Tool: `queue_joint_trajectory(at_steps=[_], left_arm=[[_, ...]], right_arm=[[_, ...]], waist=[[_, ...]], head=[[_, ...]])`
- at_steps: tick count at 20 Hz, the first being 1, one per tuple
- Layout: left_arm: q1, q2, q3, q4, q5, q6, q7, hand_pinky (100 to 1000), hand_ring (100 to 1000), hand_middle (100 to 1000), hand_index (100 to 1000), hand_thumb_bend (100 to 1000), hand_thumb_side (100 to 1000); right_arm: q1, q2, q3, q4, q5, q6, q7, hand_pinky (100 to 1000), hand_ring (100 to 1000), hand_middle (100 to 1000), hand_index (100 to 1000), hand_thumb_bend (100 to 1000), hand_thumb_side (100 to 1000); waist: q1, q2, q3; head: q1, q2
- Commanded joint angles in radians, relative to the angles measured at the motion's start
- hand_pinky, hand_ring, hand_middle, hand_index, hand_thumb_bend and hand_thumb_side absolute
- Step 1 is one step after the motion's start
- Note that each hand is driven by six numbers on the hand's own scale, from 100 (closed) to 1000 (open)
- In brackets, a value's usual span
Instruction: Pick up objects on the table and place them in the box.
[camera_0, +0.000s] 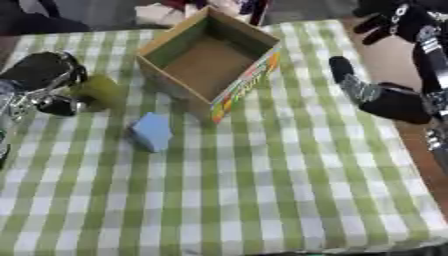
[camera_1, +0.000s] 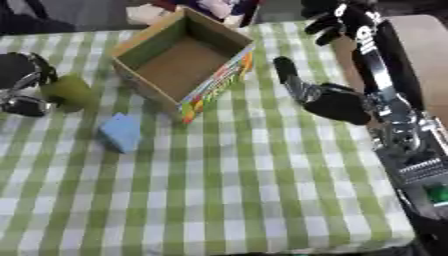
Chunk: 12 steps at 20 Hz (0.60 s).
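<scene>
My left hand (camera_0: 39, 82) curls around the green object (camera_0: 98, 91); the cardboard box (camera_0: 210, 60) sits just right; right hand (camera_1: 328, 100) idles open.

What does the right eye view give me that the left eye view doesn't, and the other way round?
Only the right eye view shows the right arm running down to the lower right corner, with silver joints and a green part. Only the left eye view shows most of the left hand at the olive-green object; the right eye view cuts it at the edge. Both show the open box, empty, the blue block on the checked cloth, and the right hand beside the box, fingers bent.
</scene>
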Motion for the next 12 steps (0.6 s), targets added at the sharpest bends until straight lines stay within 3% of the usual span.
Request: queue_joint_trajectory(at_steps=[1,12], left_arm=[[-0.011,0.033,0.023,-0.058,0.018,0.027,0.062,366,338,319,399,197,134],[0.010,0.097,0.011,-0.184,0.113,0.043,0.240,400,351,324,391,183,131]], right_arm=[[-0.011,-0.009,-0.006,-0.007,-0.008,-0.001,0.001,578,665,716,851,303,381],[-0.011,-0.011,-0.006,-0.005,-0.008,-0.001,0.003,578,666,716,852,301,382]], waist=[[0.001,-0.015,0.001],[0.006,-0.019,-0.005]], head=[[-0.001,-0.006],[-0.002,-0.012]])
